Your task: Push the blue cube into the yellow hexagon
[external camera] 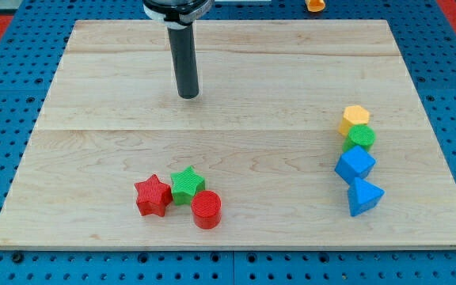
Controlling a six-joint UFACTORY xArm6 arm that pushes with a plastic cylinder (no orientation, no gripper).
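- Toward the view's right edge of the table (236,63): column of four blocks, each touching the next. From the top: yellow hexagon (355,118), green block (359,138) (shape unclear), blue cube (355,165), blue triangular block (364,196).
- Green block wedged between cube and hexagon; likely why no direct contact yet. Straight push toward the view's top would probably drive green into yellow first.
- Near the view's bottom, left of centre: red star (153,195), green star (187,184), red cylinder (207,210), clustered and touching. Not part of the task.
- Rod upright, hanging from the view's top; my tip (188,96) resting on bare wood, upper-middle, well apart from every block.
- No claw fitted, so nothing open, closed or gripped; plain rod only.
- Judgement: approach not yet begun; tip needs to get below the cube.
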